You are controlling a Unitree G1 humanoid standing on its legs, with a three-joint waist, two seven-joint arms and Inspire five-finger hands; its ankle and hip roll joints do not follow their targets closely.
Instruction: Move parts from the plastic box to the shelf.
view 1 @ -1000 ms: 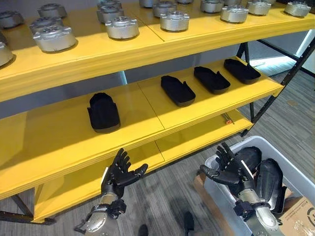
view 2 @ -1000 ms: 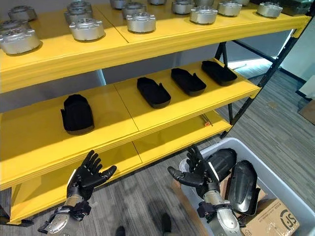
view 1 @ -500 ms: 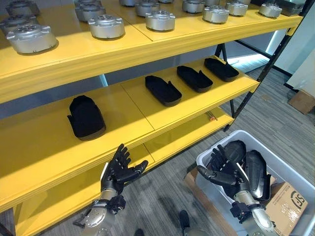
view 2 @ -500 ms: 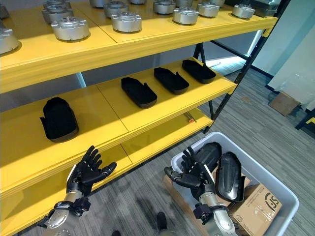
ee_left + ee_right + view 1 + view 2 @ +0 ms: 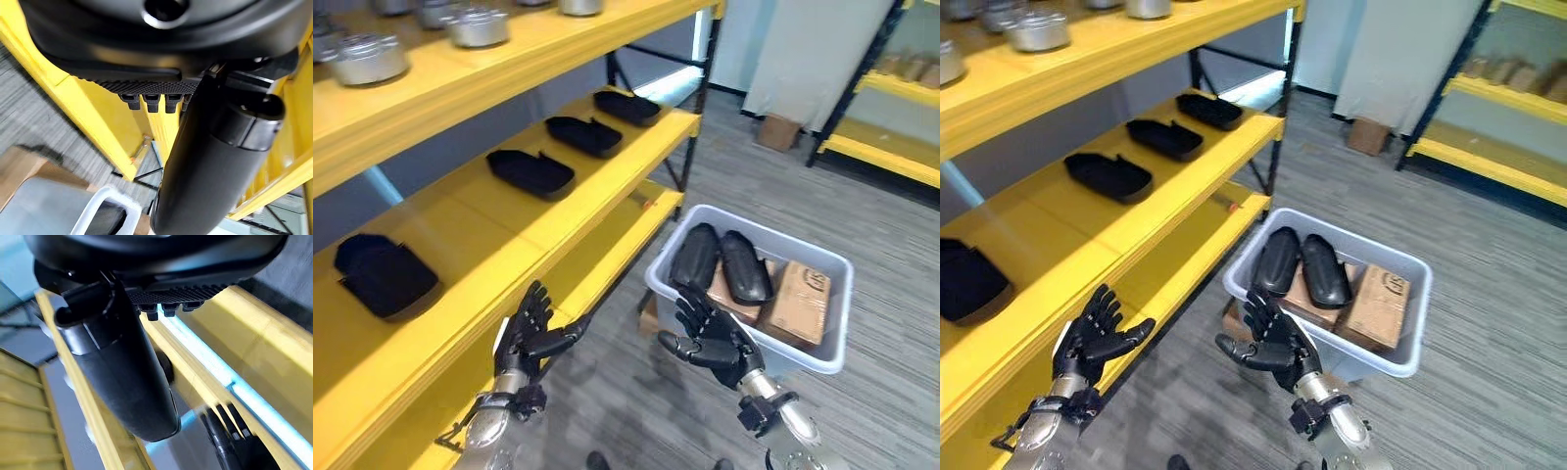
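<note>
Two black parts lie side by side in the plastic box on the floor — beside cardboard cartons. Both hands hold nothing, fingers spread wide: the left hand before the yellow shelf (four more black parts on it), the right hand just short of the box.

Bare grey floor beside plastic box; open shelf room between black parts

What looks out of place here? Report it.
Nothing stands out. Two black parts lie side by side in the box beside cardboard cartons; four more sit flat on the shelf. Both hands are open and empty.
</note>
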